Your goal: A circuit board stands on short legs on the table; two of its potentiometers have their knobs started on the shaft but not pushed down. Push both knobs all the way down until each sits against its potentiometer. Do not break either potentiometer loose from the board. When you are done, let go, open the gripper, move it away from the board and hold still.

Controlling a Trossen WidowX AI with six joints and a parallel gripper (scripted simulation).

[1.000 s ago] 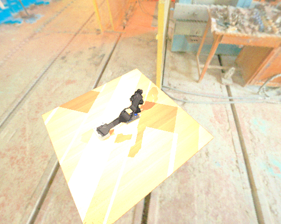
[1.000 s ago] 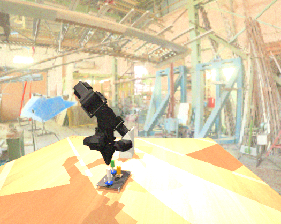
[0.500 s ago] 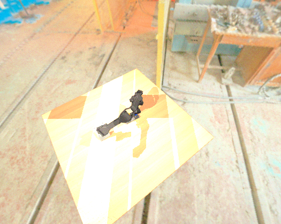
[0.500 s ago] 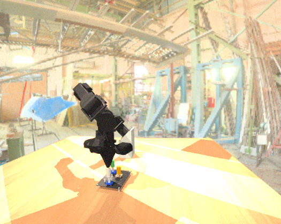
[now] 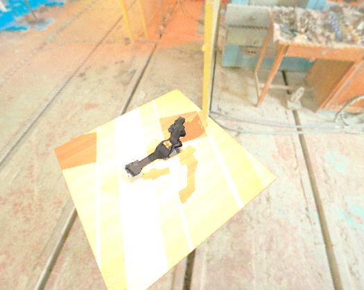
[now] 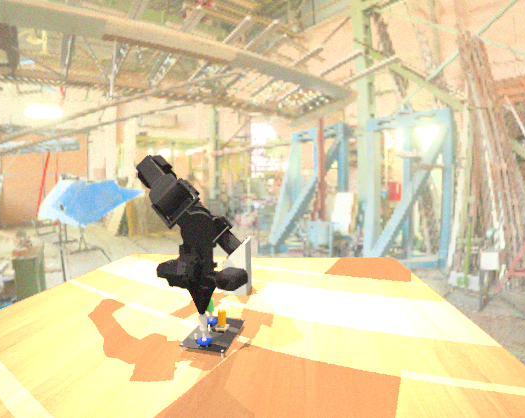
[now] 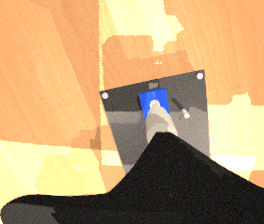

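Observation:
The dark circuit board (image 6: 227, 339) (image 7: 190, 135) stands on short legs. A white knob (image 6: 202, 322) (image 7: 159, 126) is on the shaft of the near blue potentiometer (image 6: 204, 342) (image 7: 155, 94), with pale shaft showing between them. A green knob (image 6: 210, 305) stands over the other blue potentiometer (image 6: 212, 321), also with a gap below it. An orange knob (image 6: 222, 317) sits low on a beige part. My gripper (image 6: 202, 312) (image 7: 161, 139) is shut and empty, its tips at the top of the white knob; contact is hard to tell. In the wrist view it hides the green and orange knobs.
Small upright pins, one pale-tipped (image 7: 186, 115), stand on the board beside the near potentiometer. A pale upright panel (image 6: 244, 267) stands behind the board near the arm. The arm (image 5: 152, 159) reaches over the wooden table (image 5: 224, 194) and covers much of the board in the top view.

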